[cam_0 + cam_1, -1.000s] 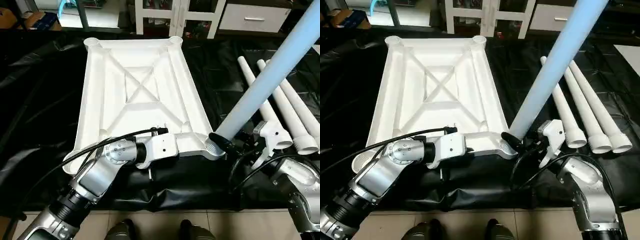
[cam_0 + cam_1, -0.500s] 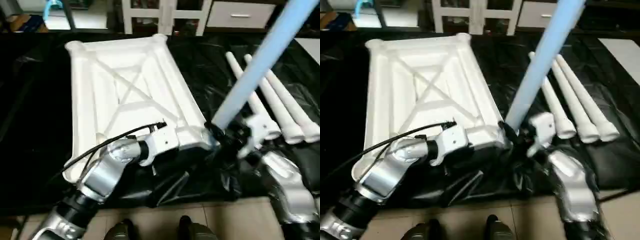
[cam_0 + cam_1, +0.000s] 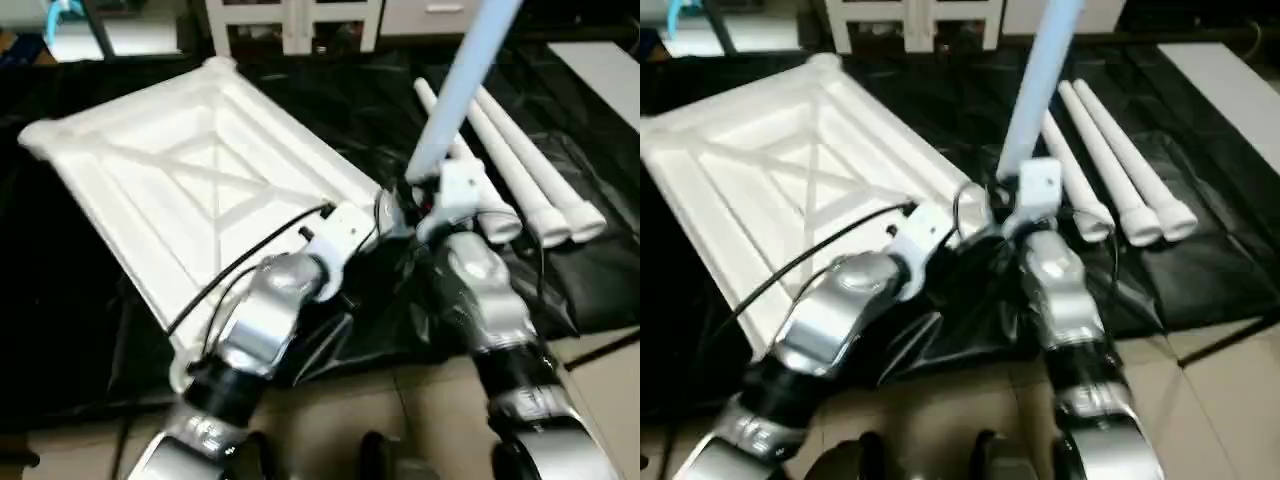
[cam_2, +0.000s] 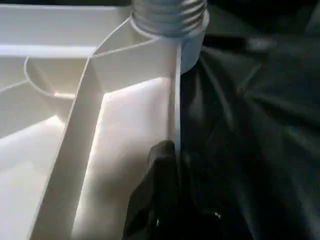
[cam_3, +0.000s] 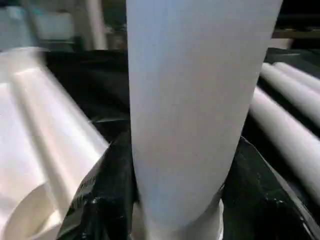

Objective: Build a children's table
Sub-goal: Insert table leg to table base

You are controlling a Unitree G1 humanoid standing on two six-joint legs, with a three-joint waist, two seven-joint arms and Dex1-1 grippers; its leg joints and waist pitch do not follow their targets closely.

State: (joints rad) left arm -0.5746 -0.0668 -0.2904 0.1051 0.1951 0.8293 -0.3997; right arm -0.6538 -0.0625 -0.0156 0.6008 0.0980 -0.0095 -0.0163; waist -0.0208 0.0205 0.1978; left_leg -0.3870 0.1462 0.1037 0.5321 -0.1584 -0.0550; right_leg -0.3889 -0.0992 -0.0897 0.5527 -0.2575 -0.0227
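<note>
Table top (image 3: 190,190) is lying ribs-up on black sheeting (image 3: 560,270). Its thin rim is being pinched by the clenched left gripper (image 4: 170,165), seen in the left wrist view. One leg (image 5: 195,110) is being grasped upright at the corner socket (image 4: 170,20) by the right gripper (image 3: 425,205).

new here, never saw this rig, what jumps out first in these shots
A long pale table leg stands steeply up from the near corner of the upturned white tabletop, with the right gripper clamped around its base. The left gripper pinches the tabletop's rim beside it, and three spare legs lie on the black sheet.
</note>
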